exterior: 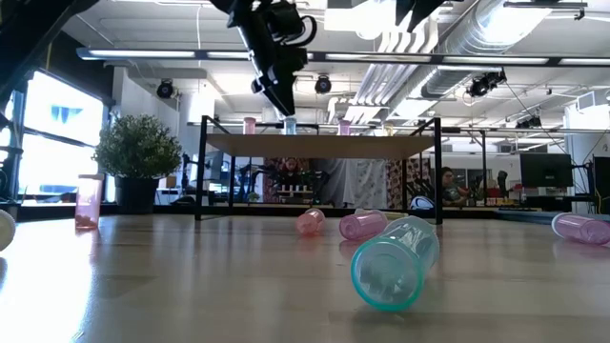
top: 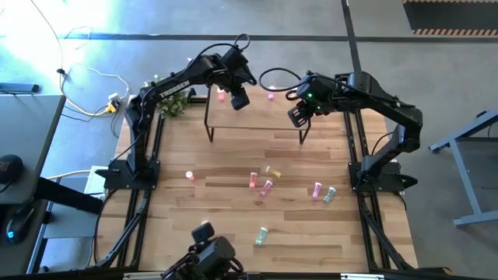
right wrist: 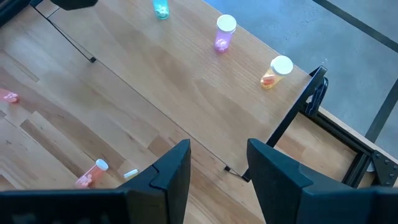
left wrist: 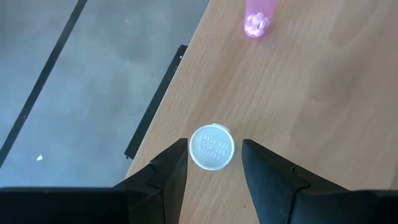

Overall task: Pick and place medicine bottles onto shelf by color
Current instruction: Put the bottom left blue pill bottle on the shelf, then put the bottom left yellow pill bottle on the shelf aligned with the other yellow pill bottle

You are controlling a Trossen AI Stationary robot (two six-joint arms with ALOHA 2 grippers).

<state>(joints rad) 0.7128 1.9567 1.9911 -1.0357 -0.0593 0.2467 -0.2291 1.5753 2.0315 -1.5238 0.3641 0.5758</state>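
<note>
White ribbed cap of a medicine bottle [left wrist: 211,147], seen end-on between the fingers of the left hand [left wrist: 214,152]. Fingers apart, one to each side of the cap, a sliver of wood visible on one side; so not clamped, by the look of it. Poised straight above the bottle, probably so that it stands upright and does not tip. Bottle upright on the shelf [left wrist: 311,93], close to the long edge. Body hidden under the cap from above; pale green, as far as can be told, in the low view. Standing farther along the same wood top: a pink bottle [left wrist: 255,18] and a salmon-red one [top: 221,96], likely spaced out to keep colours apart.

Right hand [right wrist: 217,168] waiting near the shelf's other end, fingers apart, nothing between them.

Lower down, on the plank surface [top: 218,225]: loose bottles not yet sorted, mostly lying on their sides, among them a mint one [exterior: 391,267] near the low camera.
</note>
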